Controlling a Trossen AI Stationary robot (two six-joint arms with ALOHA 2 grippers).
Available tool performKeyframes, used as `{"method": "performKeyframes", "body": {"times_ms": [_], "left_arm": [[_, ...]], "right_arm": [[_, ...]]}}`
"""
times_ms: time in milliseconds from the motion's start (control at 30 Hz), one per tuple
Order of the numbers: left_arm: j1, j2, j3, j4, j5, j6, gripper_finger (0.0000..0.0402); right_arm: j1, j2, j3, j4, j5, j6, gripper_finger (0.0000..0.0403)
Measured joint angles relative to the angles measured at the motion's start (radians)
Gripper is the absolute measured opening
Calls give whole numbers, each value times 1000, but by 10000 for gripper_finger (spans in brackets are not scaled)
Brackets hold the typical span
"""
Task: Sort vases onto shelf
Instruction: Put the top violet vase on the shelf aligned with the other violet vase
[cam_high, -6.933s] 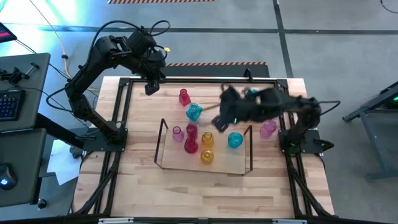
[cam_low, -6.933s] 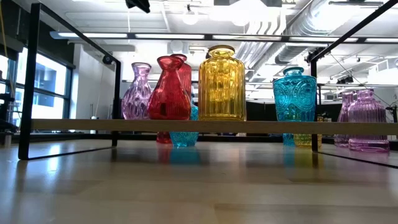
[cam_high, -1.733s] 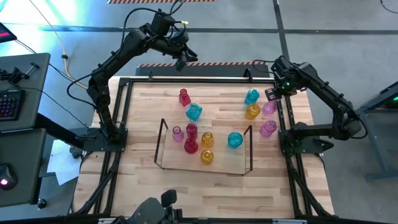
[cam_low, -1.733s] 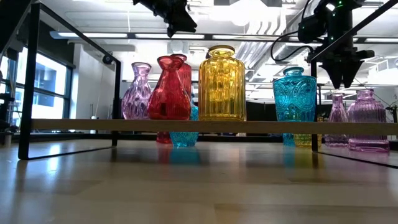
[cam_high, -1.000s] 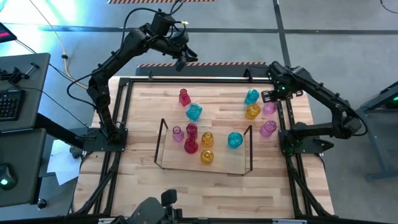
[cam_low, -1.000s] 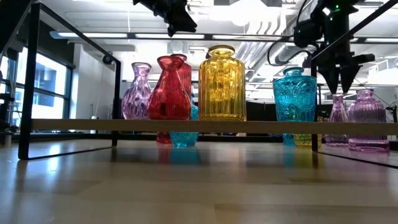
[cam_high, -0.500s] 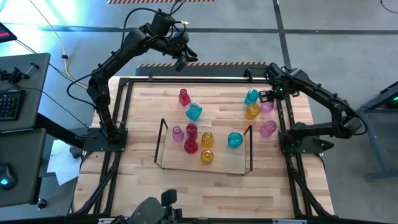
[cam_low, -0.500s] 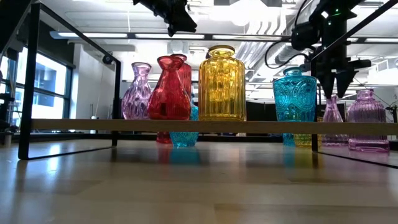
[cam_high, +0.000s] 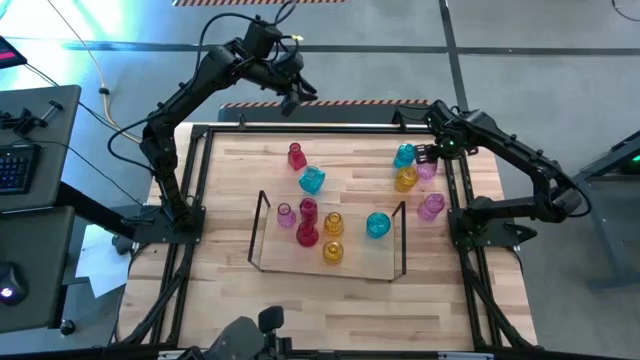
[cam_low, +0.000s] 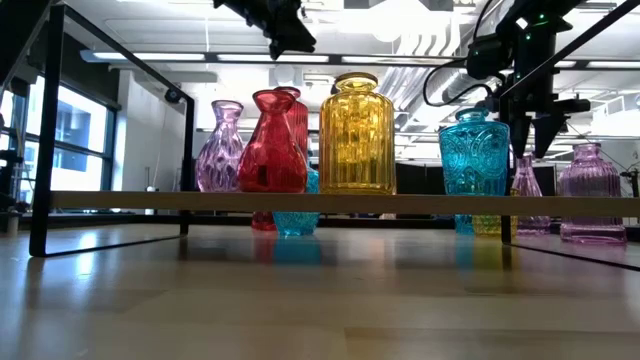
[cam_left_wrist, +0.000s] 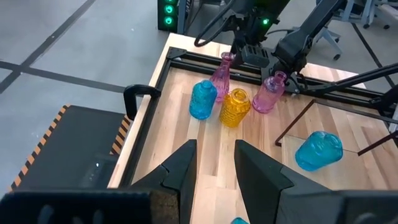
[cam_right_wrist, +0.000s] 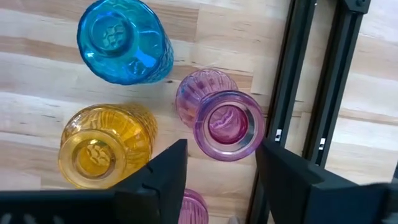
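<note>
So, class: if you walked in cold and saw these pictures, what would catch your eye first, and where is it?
Probably the bright glass vases: six stand on the clear shelf mid-table, led by a tall yellow vase and a red vase. Next, the right gripper, jaws open, poised over a pink vase by the table's far right edge, beside a cyan vase and an amber vase. The left gripper hangs high beyond the far edge.

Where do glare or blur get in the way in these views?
Low view: bright ceiling lights behind the yellow vase. High view: cyan glare at the top left floor; vases sharp. Right wrist view: pink vase sharp, own right claw blurred.
</note>
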Motion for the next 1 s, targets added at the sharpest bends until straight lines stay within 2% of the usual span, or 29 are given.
{"method": "performKeyframes", "body": {"times_ms": [333, 500, 1000], "left_arm": [[0, 0, 0, -23, 0, 16, 99], [0, 0, 0, -23, 0, 18, 99], [0, 0, 0, -24, 0, 18, 99]], "right_arm": [[0, 0, 0, 39, 22, 30, 235], [0, 8, 0, 72, 68, 81, 238], [0, 85, 0, 97, 71, 71, 238]]}}
